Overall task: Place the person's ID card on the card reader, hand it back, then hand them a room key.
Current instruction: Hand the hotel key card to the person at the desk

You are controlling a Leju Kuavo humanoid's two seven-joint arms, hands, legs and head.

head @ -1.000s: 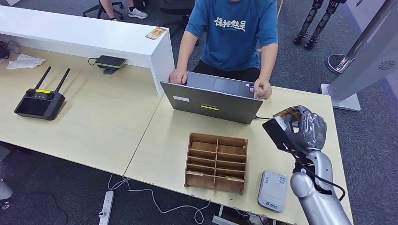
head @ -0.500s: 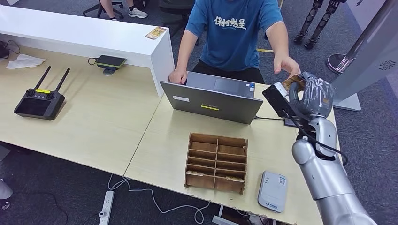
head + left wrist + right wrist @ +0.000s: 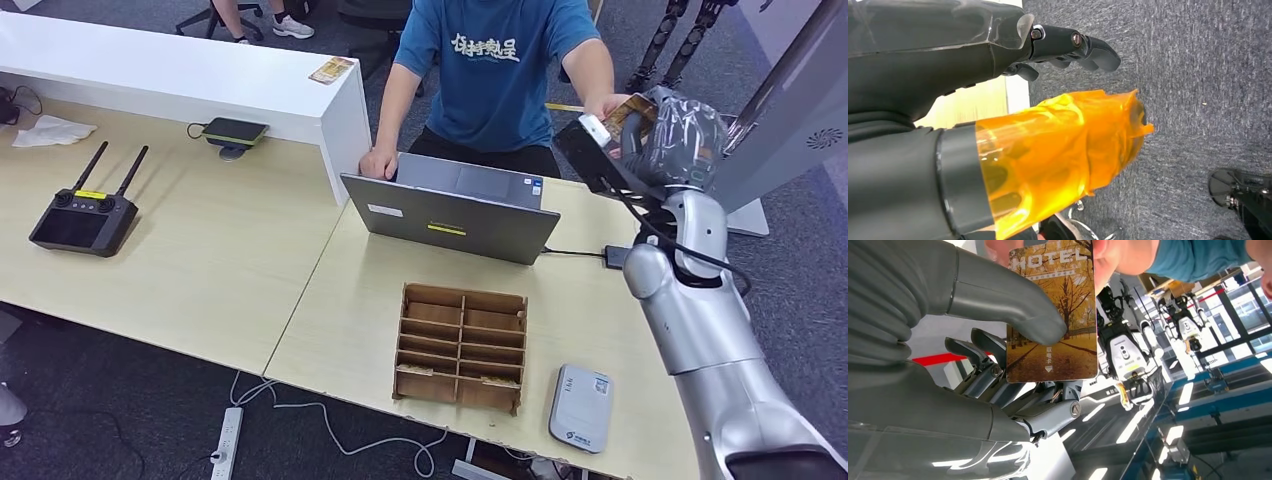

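- At the left of the head view, a black remote controller with two antennas (image 3: 84,213) is seen lying on the pale wooden surface (image 3: 230,270), with a white tissue (image 3: 55,131) above it and a small dark device (image 3: 235,131) beside the white counter (image 3: 180,75).
- The left hand (image 3: 1048,135) is caught in the left wrist view hanging over grey carpet, its thumb wrapped in orange film; the dark fingers (image 3: 1075,45) are spread apart from the thumb and nothing is held.
- At lower centre a wooden compartment box (image 3: 462,346) is placed, with a grey laptop (image 3: 455,208) above it; the card reader (image 3: 581,407), a pale flat unit, lies just right of the box near the lower edge, with nothing on it.
- At the upper right the right hand (image 3: 668,135) is raised toward the person (image 3: 505,70), and the room key (image 3: 1052,315), a card printed HOTEL, is pinched between thumb and fingers.
- The person's hand (image 3: 612,103) is already touching the far end of the key, so the last step, the key handover, is judged to be in hand.
- The next move calls for the grip to be loosened only once the person's hold is firm; otherwise the key could be dropped.
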